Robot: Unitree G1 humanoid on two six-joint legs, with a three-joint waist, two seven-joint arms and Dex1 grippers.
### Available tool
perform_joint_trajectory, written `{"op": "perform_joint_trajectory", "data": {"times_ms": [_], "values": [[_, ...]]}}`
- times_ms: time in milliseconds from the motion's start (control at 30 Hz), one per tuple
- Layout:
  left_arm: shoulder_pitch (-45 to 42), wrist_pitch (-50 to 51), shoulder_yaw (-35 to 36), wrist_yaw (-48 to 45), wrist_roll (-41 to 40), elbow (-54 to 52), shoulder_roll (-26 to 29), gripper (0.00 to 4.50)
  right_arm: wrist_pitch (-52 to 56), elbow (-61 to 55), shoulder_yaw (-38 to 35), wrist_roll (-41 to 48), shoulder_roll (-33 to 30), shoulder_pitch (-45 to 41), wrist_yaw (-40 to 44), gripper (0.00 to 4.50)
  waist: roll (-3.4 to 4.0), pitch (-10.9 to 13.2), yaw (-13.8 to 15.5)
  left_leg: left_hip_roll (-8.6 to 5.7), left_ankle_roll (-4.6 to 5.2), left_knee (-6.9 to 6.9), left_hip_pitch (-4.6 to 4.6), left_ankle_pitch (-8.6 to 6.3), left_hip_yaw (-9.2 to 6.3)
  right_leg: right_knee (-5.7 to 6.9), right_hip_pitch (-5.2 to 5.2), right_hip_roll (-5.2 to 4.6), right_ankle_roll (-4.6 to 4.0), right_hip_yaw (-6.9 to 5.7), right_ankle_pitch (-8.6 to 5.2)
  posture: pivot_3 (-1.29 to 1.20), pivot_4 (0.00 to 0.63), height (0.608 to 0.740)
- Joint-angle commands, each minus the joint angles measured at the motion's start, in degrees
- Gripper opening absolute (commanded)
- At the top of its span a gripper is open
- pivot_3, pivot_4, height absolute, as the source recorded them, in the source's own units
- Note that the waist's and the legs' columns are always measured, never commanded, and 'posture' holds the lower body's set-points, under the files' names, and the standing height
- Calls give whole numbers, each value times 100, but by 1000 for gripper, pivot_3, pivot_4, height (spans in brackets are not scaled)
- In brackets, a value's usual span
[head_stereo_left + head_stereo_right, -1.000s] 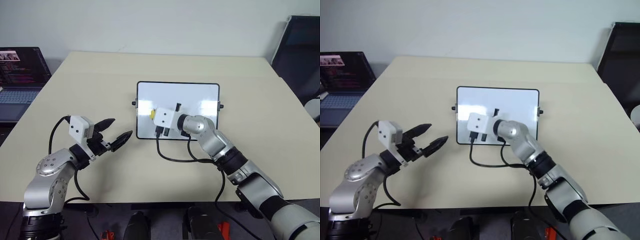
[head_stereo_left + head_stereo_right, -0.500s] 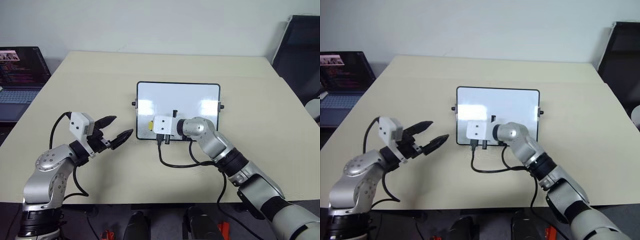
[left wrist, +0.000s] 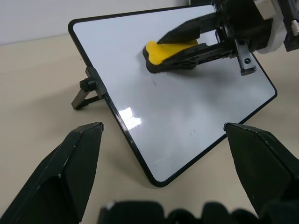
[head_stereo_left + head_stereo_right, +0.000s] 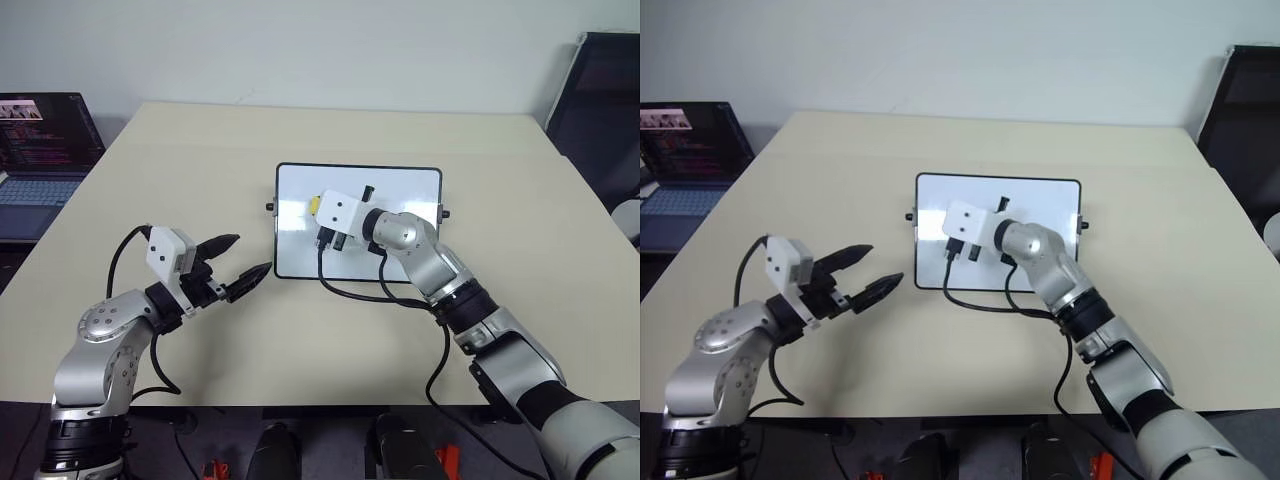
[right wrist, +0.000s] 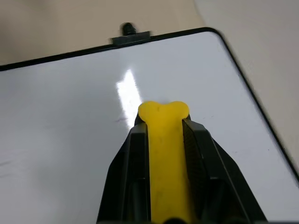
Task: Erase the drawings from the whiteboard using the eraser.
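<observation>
1. Whiteboard [image 4: 400, 190] lies near mid-desk [image 4: 300, 330], black knobs at both sides.
2. Right hand [image 3: 184, 39] clenched on the yellow eraser [image 5: 164, 154], fingers [image 5: 201, 158] flanking it; eraser pressed to the board's left part.
3. Faint marks of the drawings [image 3: 154, 84] show on the board near the eraser.
4. Left hand [image 4: 240, 268] released, jaws spread, just left of the board, over the desk.
5. Laptop [image 4: 40, 150] off the desk's far left.

Yellow eraser [image 3: 169, 52] flat on propped whiteboard [image 3: 187, 116].
</observation>
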Motion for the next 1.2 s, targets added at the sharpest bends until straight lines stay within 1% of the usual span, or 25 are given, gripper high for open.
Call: {"op": "perform_joint_trajectory", "data": {"times_ms": [33,67,200,300,400,600,633,700,800,867,1033,1100,1200], "values": [[-64,-123,27,-19,-11,-61,-1,4500,234,-186,204,-23,-97,223,446,671,1,0,-4,0,0,0,0,0,0,1,0,0,0,0,0,0,150,740],[-66,-125,23,-21,-10,-56,-2,4500,191,-171,169,-82,-66,195,300,671,1,0,-5,0,0,0,0,0,0,2,-2,0,0,0,0,0,150,740],[-76,-133,-6,-29,-1,-43,-17,4500,-169,212,-215,-294,129,-171,-954,671,2,1,-25,-1,0,2,2,0,0,8,-6,0,-6,1,6,0,150,740],[-80,-134,-23,-36,0,-39,-20,4500,-270,393,-276,-315,135,-333,-1260,671,2,2,-6,-2,0,4,1,1,0,7,-9,0,-7,1,11,0,150,740],[-81,-136,-33,-38,-4,-37,-22,4500,-248,411,-203,-241,116,-303,-1025,671,1,2,-10,-1,1,5,0,1,0,-1,-6,0,-6,2,10,0,150,740],[-101,-133,-48,-38,-6,-32,-22,4500,153,-280,330,-84,-67,258,443,671,1,1,-22,0,0,-14,0,-1,0,0,-6,0,-5,-1,-1,0,150,740],[-105,-132,-52,-36,-6,-34,-25,4500,190,-347,332,-124,-75,323,445,671,2,1,-21,1,0,-15,0,-2,0,0,-6,0,-5,-2,-2,0,150,740],[-108,-129,-58,-35,-9,-38,-29,4500,209,-303,209,-241,-36,318,122,671,3,2,-22,1,0,-14,0,-2,0,1,-6,0,-5,-1,-4,0,150,740],[-107,-118,-75,-32,-9,-57,-36,4500,97,68,-221,-338,4,-3,-777,671,3,3,-33,0,-1,-2,1,-1,0,4,-6,0,-4,-1,-4,0,150,740],[-112,-113,-98,-24,-5,-74,-48,4500,-33,266,-436,-286,-37,-167,-1160,671,2,3,-20,-1,0,2,1,1,0,4,-6,0,-7,0,8,0,150,740],[-123,-99,-135,-14,-4,-106,-67,4500,-121,477,-549,-189,-45,-228,-1310,671,-3,1,-12,-7,5,8,0,4,0,-7,-24,-4,-8,6,10,0,150,740],[-123,-93,-144,-12,-4,-121,-70,4500,-82,469,-528,-185,-66,-184,-1199,671,-2,1,-27,-7,7,7,0,6,1,1,-4,-3,-7,7,11,0,150,740],[-134,-81,-150,-9,-12,-130,-66,4500,-42,312,-444,-180,-93,-36,-994,671,-2,1,-37,-2,8,-3,1,6,-1,2,-6,1,-6,3,9,0,150,740]]}}
